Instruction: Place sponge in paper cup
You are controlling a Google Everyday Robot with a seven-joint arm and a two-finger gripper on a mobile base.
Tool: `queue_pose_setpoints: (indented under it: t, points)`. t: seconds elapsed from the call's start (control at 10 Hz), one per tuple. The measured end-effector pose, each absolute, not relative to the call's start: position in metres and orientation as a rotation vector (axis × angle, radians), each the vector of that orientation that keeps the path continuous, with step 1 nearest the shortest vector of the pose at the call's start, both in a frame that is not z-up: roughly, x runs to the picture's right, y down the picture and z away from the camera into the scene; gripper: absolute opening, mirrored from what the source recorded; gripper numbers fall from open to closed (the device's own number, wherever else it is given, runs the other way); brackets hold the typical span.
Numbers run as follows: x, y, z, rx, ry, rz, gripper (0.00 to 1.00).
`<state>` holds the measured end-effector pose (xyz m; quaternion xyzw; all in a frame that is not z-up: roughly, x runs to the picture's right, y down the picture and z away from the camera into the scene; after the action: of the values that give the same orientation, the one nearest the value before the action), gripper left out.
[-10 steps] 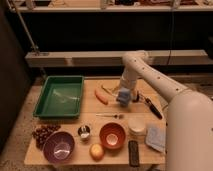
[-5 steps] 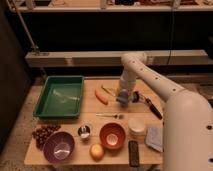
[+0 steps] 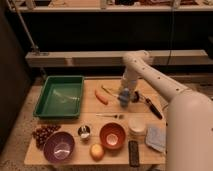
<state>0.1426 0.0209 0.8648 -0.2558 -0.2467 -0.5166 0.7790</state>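
the paper cup (image 3: 136,125) is seen near the front of the desk (image 3: 90,109), at 3 o'clock of the orange bowl (image 3: 112,136). farther back, at 12 o'clock of the cup, the hand (image 3: 123,102) is lowered, shut above a bluish object (image 3: 124,96), a carrot (image 3: 101,96) at its 9 o'clock.

The closed jaws, low over the worktop (image 3: 90,111), hide whatever lies between them; it is too blurred to identify.
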Motion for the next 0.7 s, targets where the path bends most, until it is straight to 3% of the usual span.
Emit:
queue_pose_setpoints:
  t: [0.3,0.7]
  points:
    - [0.171,0.009,0.833,-0.527,-0.51,-1.115,0.0]
    - [0.178,0.029,0.809,-0.498,-0.656,-1.101,0.0]
